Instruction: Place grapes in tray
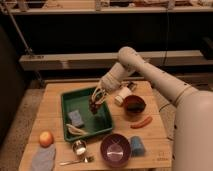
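Observation:
The green tray [70, 100] lies on the left middle of the wooden table. My gripper [97, 96] hangs over the tray's right side, reaching in from the right. It is shut on the dark grapes [94, 105], which dangle well above the tray floor, near its right wall. Inside the tray lie a blue-grey sponge [76, 118] and a pale banana-like piece [76, 130].
A brown-red bowl [134, 105] and a white cup [121, 95] stand right of the tray. An orange sausage [141, 122], purple bowl [116, 149], blue cup [137, 146], metal cup [79, 147], spoon [75, 161], orange fruit [46, 138] and grey cloth [43, 158] lie along the front.

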{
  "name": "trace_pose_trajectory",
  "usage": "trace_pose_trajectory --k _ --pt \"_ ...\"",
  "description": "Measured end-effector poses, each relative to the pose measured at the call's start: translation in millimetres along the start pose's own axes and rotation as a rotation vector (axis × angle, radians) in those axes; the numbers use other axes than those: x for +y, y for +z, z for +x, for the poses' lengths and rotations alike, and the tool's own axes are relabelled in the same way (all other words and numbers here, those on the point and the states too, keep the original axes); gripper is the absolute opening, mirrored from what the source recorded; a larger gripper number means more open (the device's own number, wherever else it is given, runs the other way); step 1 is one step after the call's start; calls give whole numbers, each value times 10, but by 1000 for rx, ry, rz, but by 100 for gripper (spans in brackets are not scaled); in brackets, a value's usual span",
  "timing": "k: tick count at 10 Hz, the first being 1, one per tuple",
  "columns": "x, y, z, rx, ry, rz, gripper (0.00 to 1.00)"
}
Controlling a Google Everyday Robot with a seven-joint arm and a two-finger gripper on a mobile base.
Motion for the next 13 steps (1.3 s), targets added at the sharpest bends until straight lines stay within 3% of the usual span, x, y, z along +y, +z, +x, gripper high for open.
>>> trace_pose_trajectory --k 5,7,13 --pt "-17 124 104 0 38 -40 62" --pt "-19 188 148 -4 50 -56 78" --pt "-23 219 158 -11 52 -67 80"
